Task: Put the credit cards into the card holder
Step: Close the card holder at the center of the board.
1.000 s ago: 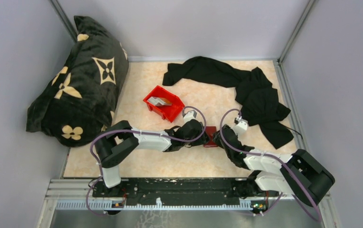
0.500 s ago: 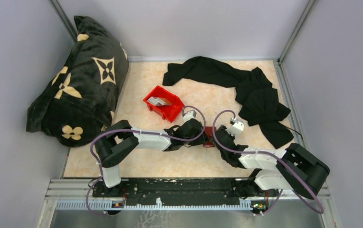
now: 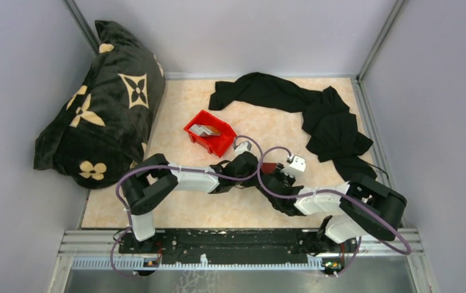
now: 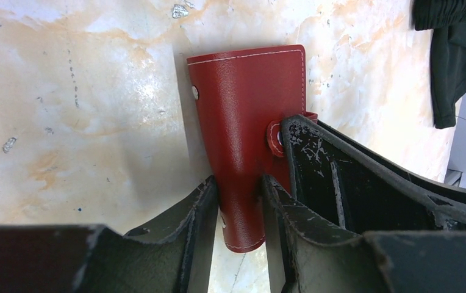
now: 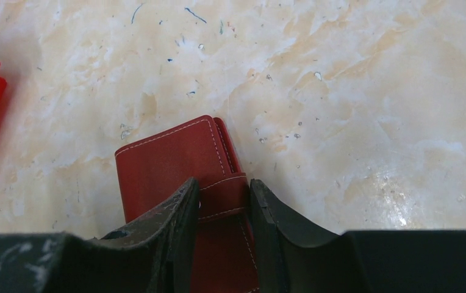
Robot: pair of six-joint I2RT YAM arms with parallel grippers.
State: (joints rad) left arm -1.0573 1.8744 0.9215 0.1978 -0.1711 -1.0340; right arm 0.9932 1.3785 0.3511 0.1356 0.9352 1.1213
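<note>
Centrally on the table point(image 3: 175, 116), the holder point(image 4: 243, 104) lies folded between both hands. The left hand point(image 4: 238, 183) is narrowed onto its long edges, holding it. The right hand point(image 5: 223, 186) pinches its snap strap. Pale cards point(image 3: 205, 129) sit in the red bin point(image 3: 218, 145), near the left hand.
</note>
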